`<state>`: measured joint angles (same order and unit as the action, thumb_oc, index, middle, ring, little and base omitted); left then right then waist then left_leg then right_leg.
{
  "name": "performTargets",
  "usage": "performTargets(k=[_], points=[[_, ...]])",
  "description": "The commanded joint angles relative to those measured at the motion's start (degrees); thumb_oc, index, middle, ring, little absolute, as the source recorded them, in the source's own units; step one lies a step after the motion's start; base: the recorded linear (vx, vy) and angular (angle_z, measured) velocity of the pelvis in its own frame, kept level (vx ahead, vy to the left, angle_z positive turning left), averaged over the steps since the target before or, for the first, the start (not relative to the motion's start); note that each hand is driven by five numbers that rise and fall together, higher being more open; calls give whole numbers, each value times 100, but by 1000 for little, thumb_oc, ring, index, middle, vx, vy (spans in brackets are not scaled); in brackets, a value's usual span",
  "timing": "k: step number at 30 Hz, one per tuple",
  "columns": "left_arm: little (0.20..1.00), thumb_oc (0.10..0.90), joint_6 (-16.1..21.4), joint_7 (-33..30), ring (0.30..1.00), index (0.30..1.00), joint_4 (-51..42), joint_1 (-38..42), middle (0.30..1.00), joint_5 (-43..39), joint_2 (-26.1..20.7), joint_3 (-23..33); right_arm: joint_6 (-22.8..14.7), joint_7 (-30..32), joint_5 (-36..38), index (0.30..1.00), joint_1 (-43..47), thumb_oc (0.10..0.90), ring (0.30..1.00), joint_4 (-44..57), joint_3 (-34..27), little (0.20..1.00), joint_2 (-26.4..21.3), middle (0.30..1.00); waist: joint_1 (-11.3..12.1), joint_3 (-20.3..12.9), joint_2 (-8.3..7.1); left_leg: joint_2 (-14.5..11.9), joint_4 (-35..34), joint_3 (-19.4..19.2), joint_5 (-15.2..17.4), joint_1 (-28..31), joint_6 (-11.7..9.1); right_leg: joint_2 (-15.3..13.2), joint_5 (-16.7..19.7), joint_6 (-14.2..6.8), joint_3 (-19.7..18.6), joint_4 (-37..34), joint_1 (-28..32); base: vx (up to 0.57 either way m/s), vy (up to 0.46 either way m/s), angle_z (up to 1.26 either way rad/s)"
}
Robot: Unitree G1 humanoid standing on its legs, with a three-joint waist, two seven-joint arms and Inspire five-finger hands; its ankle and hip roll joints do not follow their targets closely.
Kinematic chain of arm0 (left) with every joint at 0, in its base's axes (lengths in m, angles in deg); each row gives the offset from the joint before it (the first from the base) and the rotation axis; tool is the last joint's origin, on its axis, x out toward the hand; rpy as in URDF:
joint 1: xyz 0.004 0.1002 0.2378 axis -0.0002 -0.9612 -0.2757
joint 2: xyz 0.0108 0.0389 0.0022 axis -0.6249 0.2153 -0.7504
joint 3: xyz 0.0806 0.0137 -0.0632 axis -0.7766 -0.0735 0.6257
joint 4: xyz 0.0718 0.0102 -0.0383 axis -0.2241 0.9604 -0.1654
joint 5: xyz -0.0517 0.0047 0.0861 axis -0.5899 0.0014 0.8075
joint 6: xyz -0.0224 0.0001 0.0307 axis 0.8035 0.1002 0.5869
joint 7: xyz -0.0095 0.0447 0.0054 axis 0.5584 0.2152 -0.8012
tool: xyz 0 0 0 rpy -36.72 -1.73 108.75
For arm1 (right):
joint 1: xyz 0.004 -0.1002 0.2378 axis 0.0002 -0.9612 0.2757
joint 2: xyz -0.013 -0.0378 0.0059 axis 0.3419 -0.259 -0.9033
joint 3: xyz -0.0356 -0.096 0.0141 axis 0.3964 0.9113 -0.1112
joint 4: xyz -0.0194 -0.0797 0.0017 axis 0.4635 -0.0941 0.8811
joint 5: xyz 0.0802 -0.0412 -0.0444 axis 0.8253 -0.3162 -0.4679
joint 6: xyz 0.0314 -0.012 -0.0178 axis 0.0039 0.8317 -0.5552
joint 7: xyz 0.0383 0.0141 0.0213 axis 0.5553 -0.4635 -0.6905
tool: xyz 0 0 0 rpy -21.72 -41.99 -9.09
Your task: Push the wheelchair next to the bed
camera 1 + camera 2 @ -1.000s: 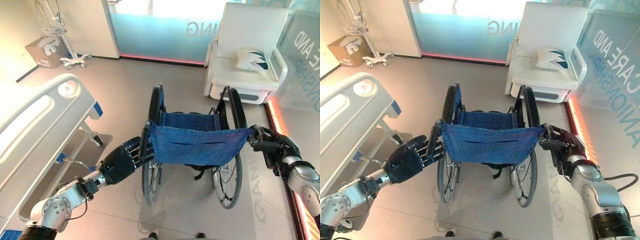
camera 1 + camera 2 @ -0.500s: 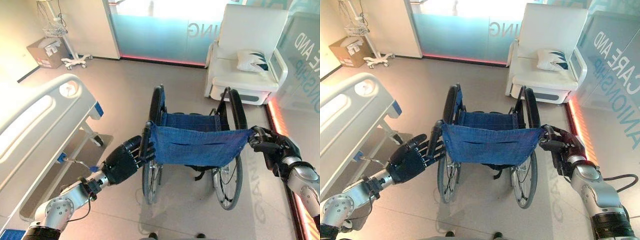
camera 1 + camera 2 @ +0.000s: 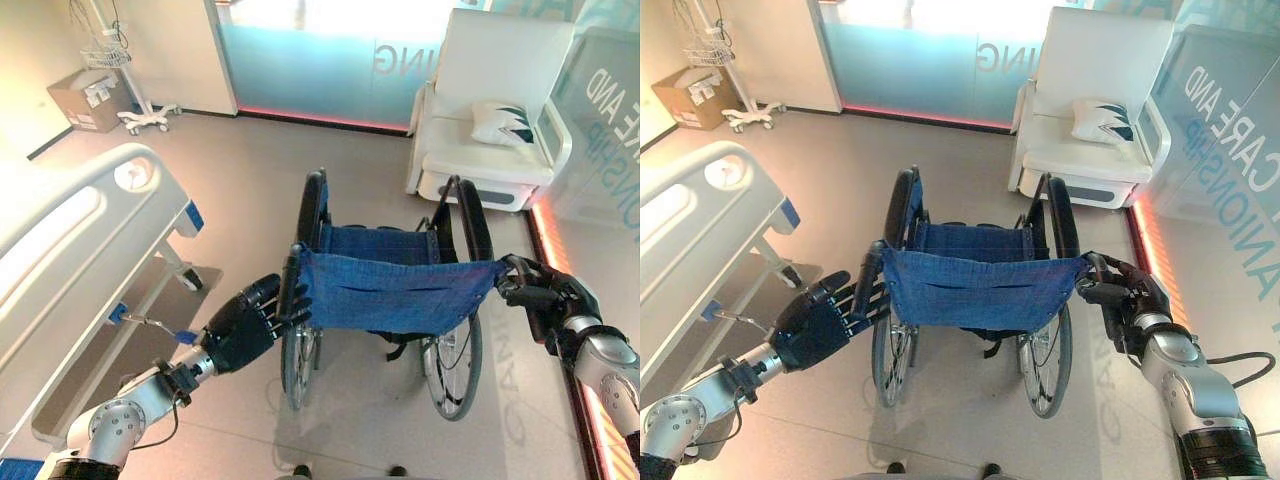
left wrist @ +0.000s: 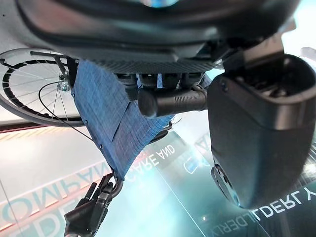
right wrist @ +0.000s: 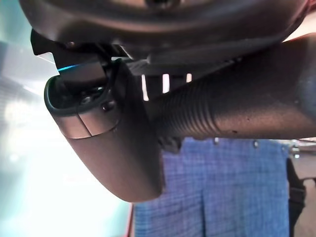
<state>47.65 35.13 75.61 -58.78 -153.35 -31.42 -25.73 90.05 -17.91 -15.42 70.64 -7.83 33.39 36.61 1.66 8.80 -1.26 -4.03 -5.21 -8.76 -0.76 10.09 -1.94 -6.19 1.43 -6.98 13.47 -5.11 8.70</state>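
We see the bed (image 3: pixel 70 240) filling the left side of the frame, its white rounded end board reaching toward the centre and its lower frame running down to the lower left corner. In the middle of the frame stands the wheelchair (image 3: pixel 385 290), seen from behind, with its blue cloth back stretched between two black push handles and its big spoked wheels on the grey floor (image 3: pixel 250 170); it sits just right of the bed end, apart from it with a strip of floor between. In the upper right we see a white armchair (image 3: pixel 495 110) against a glass wall, with a patterned cushion (image 3: pixel 505 122) lying on its seat. In the upper left corner a cardboard box (image 3: pixel 82 98) rests on the floor, and a wheeled stand (image 3: pixel 125 65) with a wire basket is just beside it. Our left hand (image 3: pixel 245 325) comes in from the lower left and its fingers are spread open at the wheelchair's left push handle; in the left wrist view the black grip (image 4: pixel 170 101) lies across the palm with the thumb beside it. Our right hand (image 3: pixel 550 300) comes in from the right edge and is closed round the right push handle, and in the right wrist view the ribbed grip (image 5: pixel 232 111) is clamped under the fingers with the thumb wrapped below it.
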Motion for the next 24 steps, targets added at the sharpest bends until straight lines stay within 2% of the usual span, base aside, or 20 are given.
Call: performTargets(k=[1,5,11,17,24], points=[[900,800,1089,1735,900,900,-1185,1301,900,-1125,27,616,-349,-572,52,300,231,400,300,692,-169,300,-233,300,-37,-526,138,-187,21,-55,197,-40,-268,-183,-208,-68,305,11,176,0,0,0],[900,800,1092,1862,900,900,-1234,1341,900,-1271,89,644,-293,-569,34,300,244,400,300,727,-176,300,-187,300,-38,-538,131,-186,21,-59,202,-37,-277,-187,-213,-70,313,11,185,0,0,0],[900,800,1154,2235,900,900,-1404,1429,900,-974,64,583,-211,-531,27,300,277,400,300,756,-201,300,-156,300,-54,-545,134,-182,21,-73,214,-24,-282,-197,-213,-84,316,11,192,0,0,0],[900,800,1479,2388,900,900,-1525,1492,900,-865,-52,628,-190,-604,10,300,226,400,300,768,-259,300,-115,300,-77,-553,144,-171,21,-84,222,-11,-286,-197,-213,-95,292,11,193,0,0,0],[900,800,1889,2274,900,900,-1662,1581,900,-1188,-10,808,-193,-712,-96,300,194,400,300,718,-319,300,10,300,-79,-583,135,-176,21,-111,227,-5,-300,-203,-223,-98,307,11,201,0,0,0]])
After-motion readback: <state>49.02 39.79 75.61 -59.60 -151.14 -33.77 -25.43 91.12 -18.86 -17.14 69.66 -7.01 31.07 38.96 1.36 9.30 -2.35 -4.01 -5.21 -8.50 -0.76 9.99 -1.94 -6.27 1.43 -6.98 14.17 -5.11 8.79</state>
